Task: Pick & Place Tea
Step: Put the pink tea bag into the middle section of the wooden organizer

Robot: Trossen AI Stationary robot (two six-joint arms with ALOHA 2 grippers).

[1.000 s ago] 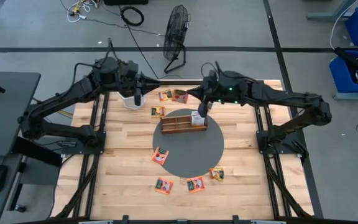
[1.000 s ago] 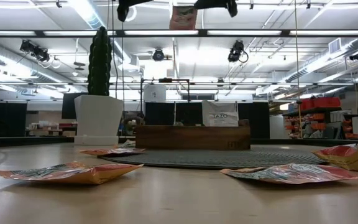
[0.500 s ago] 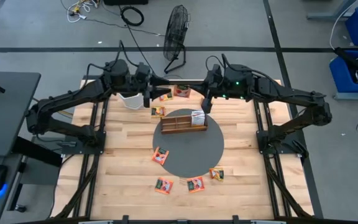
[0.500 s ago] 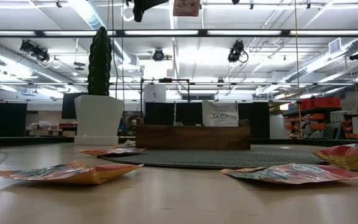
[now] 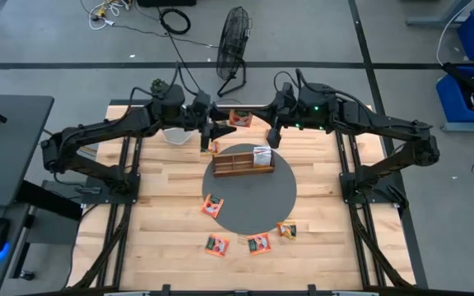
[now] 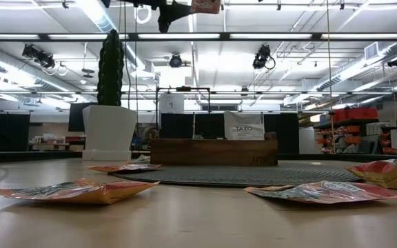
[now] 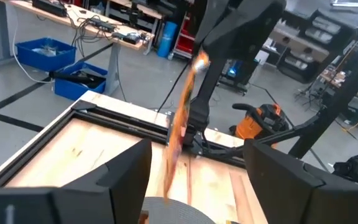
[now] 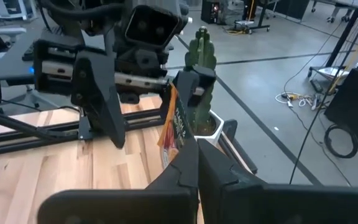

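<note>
One orange-red tea sachet (image 8: 174, 127) hangs edge-on, clamped in the right tool (image 8: 188, 163), at the left tool (image 7: 194, 168)'s twelve o'clock, fingers apart.

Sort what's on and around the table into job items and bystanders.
Job items: orange tea sachets on the table; the sachet pinched in the right hand; wooden tray; open left hand.

Bystanders: potted cactus; floor fan; blue bins.
</note>
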